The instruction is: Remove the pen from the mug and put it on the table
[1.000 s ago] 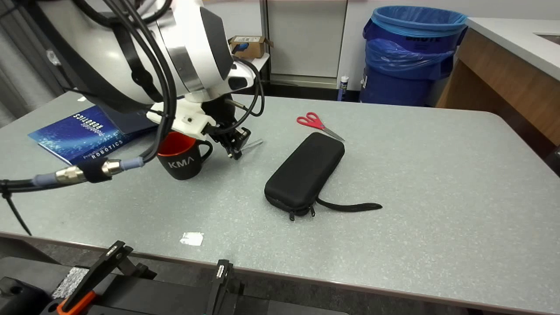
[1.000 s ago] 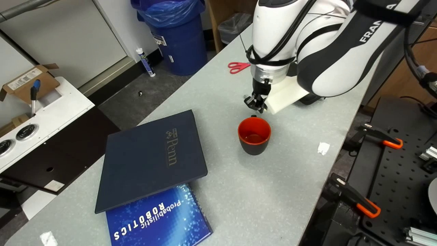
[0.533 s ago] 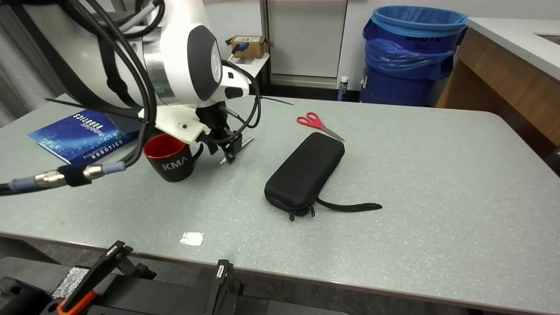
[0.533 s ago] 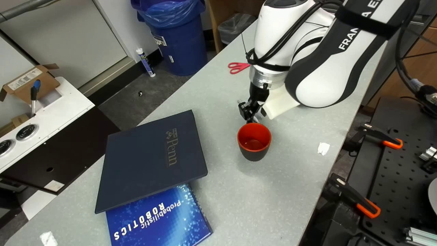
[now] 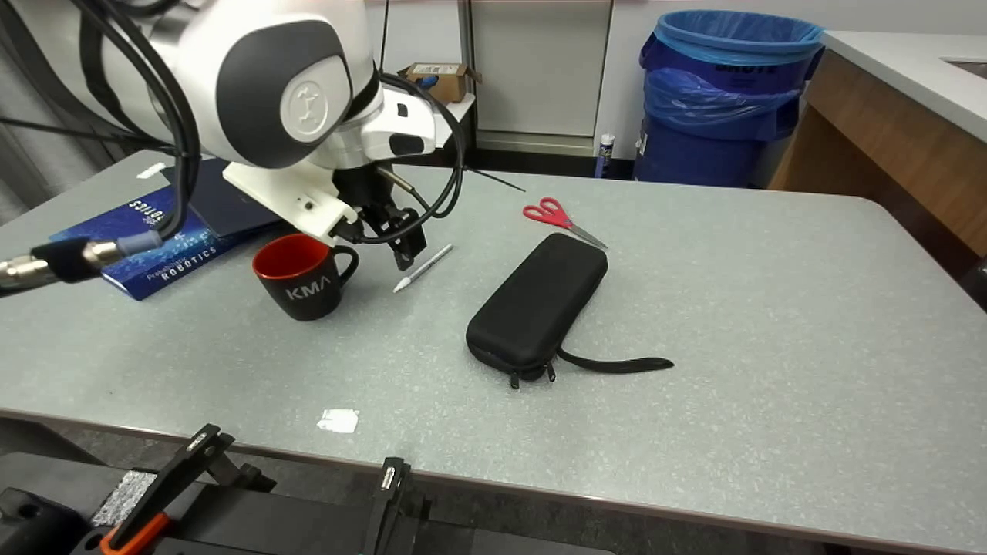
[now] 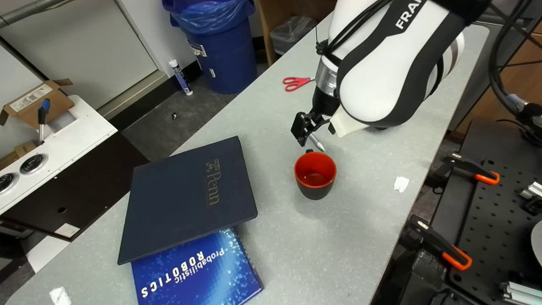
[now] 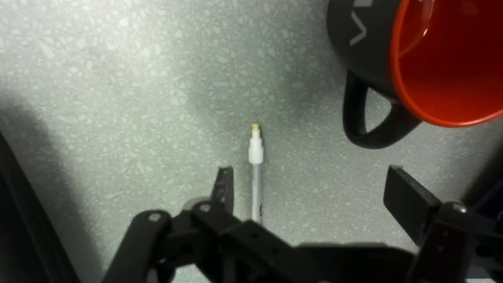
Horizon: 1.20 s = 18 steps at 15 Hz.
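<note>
Slim and white-grey with a pale tip, the pen [image 5: 423, 268] lies flat on the light grey table [image 5: 694, 432], beside the mug's handle and apart from it. The mug [image 5: 312, 297], black outside and red inside, stands upright; its inside [image 6: 315, 169] shows no pen. My gripper [image 7: 310, 177] is open above the pen in the wrist view. The pen [image 7: 256, 153] runs between its spread fingers, nearer the left finger [image 7: 224, 186] and touching neither; its rear part is hidden under the gripper. The mug [image 7: 365, 51] sits at upper right there.
A black zip case [image 5: 540, 304] with a strap lies near the pen, and red-handled scissors [image 5: 549, 211] lie behind it. On the mug's far side are a dark folder [image 6: 186, 195] and a blue book [image 6: 199, 271]. Clamps [image 6: 440, 243] line the table's edge.
The gripper has opened and let go of the pen, which now rests on the table. It has lifted slightly off it. The mug has shifted a little away from the zip case.
</note>
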Each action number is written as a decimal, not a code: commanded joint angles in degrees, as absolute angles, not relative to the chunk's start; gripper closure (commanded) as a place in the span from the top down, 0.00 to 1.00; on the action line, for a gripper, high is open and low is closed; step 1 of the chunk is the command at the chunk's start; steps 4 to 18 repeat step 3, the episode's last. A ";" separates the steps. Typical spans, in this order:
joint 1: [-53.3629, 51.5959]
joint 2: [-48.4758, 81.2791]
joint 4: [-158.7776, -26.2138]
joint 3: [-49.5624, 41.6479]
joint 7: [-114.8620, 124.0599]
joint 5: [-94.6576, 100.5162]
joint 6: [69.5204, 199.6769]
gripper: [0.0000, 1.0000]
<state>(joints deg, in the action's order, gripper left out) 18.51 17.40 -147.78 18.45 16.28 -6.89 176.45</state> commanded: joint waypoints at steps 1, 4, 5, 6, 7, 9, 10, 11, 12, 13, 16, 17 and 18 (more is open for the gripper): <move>15.92 16.95 -147.70 17.07 12.67 -11.87 176.31 1.00; 16.08 16.73 -147.99 17.23 12.64 -11.93 176.31 1.00; 16.08 16.73 -147.99 17.23 12.64 -11.93 176.31 1.00; 16.08 16.73 -147.99 17.23 12.64 -11.93 176.31 1.00; 16.08 16.73 -147.99 17.23 12.64 -11.93 176.31 1.00; 16.08 16.73 -147.99 17.23 12.64 -11.93 176.31 1.00; 16.08 16.73 -147.99 17.23 12.64 -11.93 176.31 1.00; 16.08 16.73 -147.99 17.23 12.64 -11.93 176.31 1.00; 16.08 16.73 -147.99 17.23 12.64 -11.93 176.31 1.00; 16.08 16.73 -147.99 17.23 12.64 -11.93 176.31 1.00; 16.08 16.73 -147.99 17.23 12.64 -11.93 176.31 1.00; 16.08 16.73 -147.99 17.23 12.64 -11.93 176.31 1.00; 16.08 16.73 -147.99 17.23 12.64 -11.93 176.31 1.00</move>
